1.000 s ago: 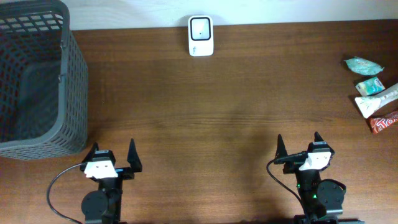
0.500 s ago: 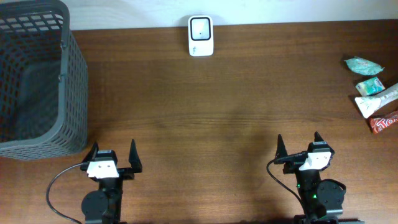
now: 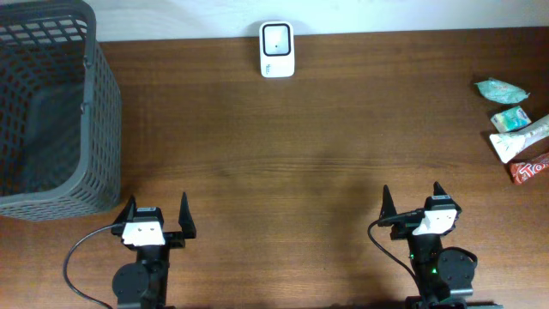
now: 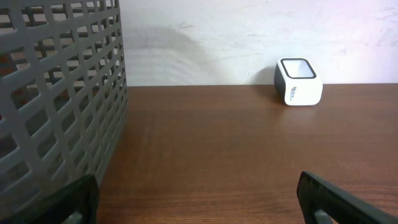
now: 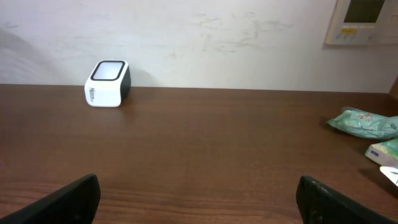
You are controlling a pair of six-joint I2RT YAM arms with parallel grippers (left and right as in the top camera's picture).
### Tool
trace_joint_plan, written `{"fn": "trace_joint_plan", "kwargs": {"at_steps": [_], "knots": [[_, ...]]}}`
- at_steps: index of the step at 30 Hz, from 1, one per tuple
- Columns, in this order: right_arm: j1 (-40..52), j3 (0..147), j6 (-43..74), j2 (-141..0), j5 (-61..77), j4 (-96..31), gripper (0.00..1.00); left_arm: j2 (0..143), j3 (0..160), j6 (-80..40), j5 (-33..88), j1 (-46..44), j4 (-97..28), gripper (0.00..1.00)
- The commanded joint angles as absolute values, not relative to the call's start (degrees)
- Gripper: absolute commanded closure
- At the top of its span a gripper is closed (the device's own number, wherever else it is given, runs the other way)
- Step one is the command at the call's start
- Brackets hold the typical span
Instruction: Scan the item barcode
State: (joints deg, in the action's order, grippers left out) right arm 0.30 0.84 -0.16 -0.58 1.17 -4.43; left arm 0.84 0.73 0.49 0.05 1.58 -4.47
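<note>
The left claw has its two black fingers spread as wide as they go with nothing between them. The right claw is the same, fully spread and holding nothing. Both sit low at the near edge of the brown wooden table. The small white box-shaped barcode scanner, with a dark window on top, stands well ahead of both claws against the white wall. It is ahead and to the right of the left claw, and ahead and to the left of the right claw. The goods to be scanned lie well apart from either claw, ahead and far off to the right of the right one. They form a loose column: a teal crinkled packet farthest from the claw, then a pale green packet, a white bar wrapper and a red bar wrapper nearest to it (no barcode can be made out on any of them). From the right wrist only the teal packet, a corner of the green one and a tip of the white wrapper show, at the right edge. A tall dark grey plastic mesh basket stands ahead and to the left of the left claw, its wall filling that side of the left wrist view.
</note>
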Motion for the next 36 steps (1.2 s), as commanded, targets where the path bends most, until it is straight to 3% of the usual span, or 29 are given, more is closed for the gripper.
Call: {"fn": "trace_joint_plan", "kwargs": {"at_steps": [1,36], "knots": [[-0.1,0.3,0.0,-0.2,0.9,-4.5,0.01,0.3,0.5,1.8,1.2,1.4,-4.7,0.01],[-0.1,0.3,0.0,-0.2,0.2,-4.5,0.01,0.3,0.5,1.8,1.1,1.4,-4.7,0.01]]}}
